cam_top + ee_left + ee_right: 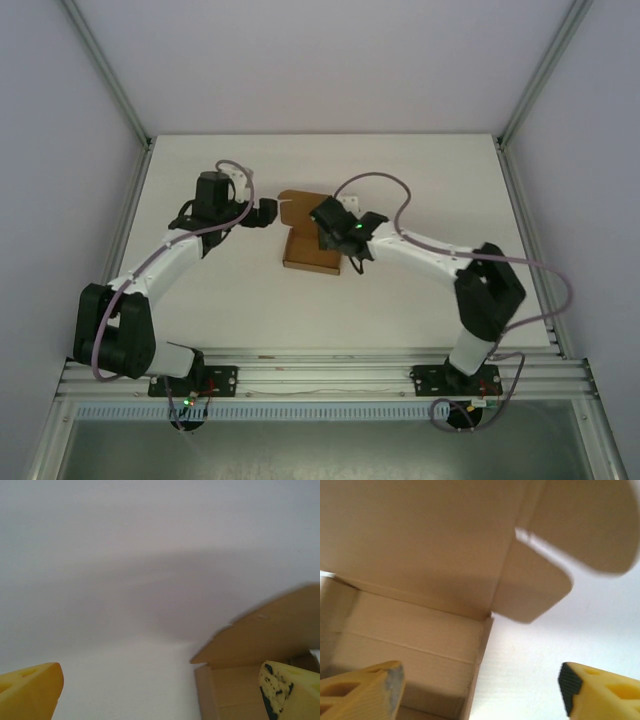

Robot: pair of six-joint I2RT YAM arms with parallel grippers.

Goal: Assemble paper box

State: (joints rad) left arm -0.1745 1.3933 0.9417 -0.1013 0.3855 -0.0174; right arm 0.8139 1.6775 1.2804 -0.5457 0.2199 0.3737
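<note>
The paper box (305, 250) is a small brown cardboard box standing open on the table's middle, its lid (420, 540) raised at the far side with a rounded side flap (530, 590) sticking out. My right gripper (327, 224) hangs over the box's right part. In the right wrist view this gripper (480, 680) is open and straddles the box's right wall (479, 655), one finger inside, one outside, neither touching it. My left gripper (265, 211) sits just left of the box. It (161, 680) is wide open and holds nothing, with the box (235, 690) by its right finger.
The white table (230, 300) has bare surface on all sides of the box. Metal frame posts (525, 95) and pale walls close in the back and sides. A rail (320, 365) with both arm bases runs along the near edge.
</note>
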